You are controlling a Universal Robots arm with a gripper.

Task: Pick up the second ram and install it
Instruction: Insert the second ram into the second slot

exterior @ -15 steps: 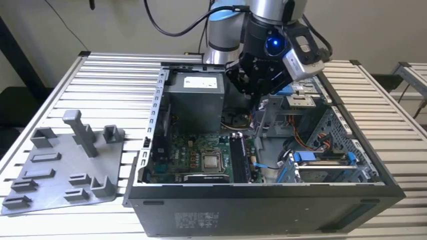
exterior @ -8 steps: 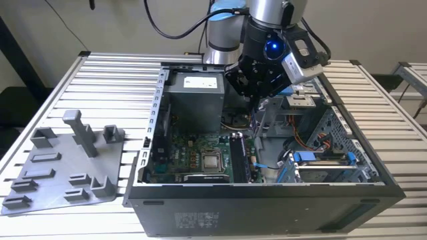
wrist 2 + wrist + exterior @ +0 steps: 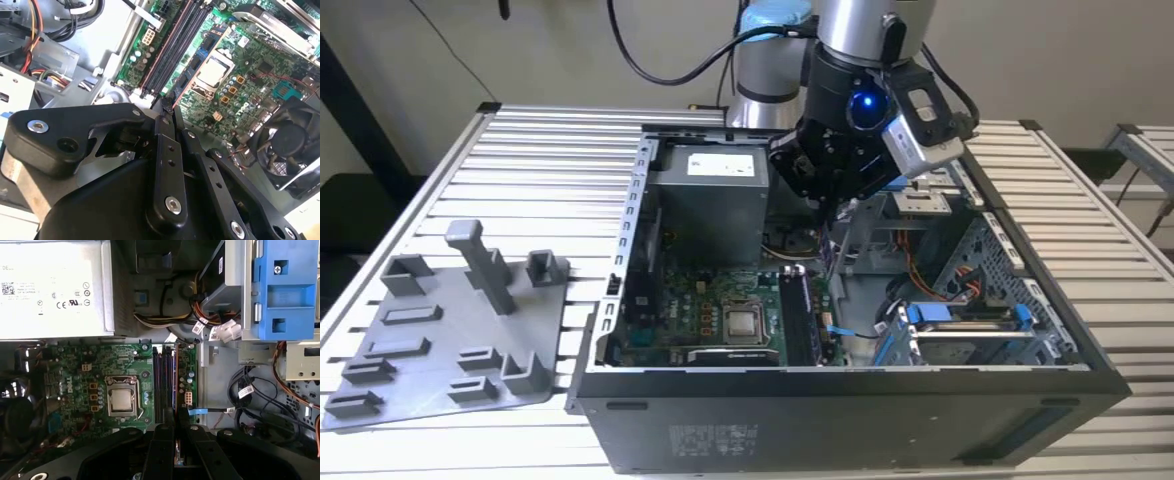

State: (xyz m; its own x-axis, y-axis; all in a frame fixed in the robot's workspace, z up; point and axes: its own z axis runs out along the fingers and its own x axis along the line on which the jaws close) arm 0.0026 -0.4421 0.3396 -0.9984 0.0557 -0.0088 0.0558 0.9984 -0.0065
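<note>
My gripper (image 3: 833, 208) hangs inside the open computer case (image 3: 854, 385), above the motherboard (image 3: 707, 310). Its black fingers (image 3: 167, 437) stand nearly together, shut on the second ram (image 3: 176, 449), a thin dark board seen edge-on between them. In the second wrist view the ram's end (image 3: 168, 102) sticks out past the fingertips (image 3: 162, 125). The long memory slots (image 3: 164, 385) lie right under the gripper (image 3: 176, 420), beside the processor socket (image 3: 121, 399). One dark stick (image 3: 795, 312) sits in a slot in the exterior view.
A grey plastic tray (image 3: 454, 335) with upright posts lies on the slatted table at the exterior view's left. The power supply (image 3: 50, 285), blue drive clips (image 3: 282, 285), loose cables (image 3: 250, 390) and a fan (image 3: 290, 145) crowd the case around the slots.
</note>
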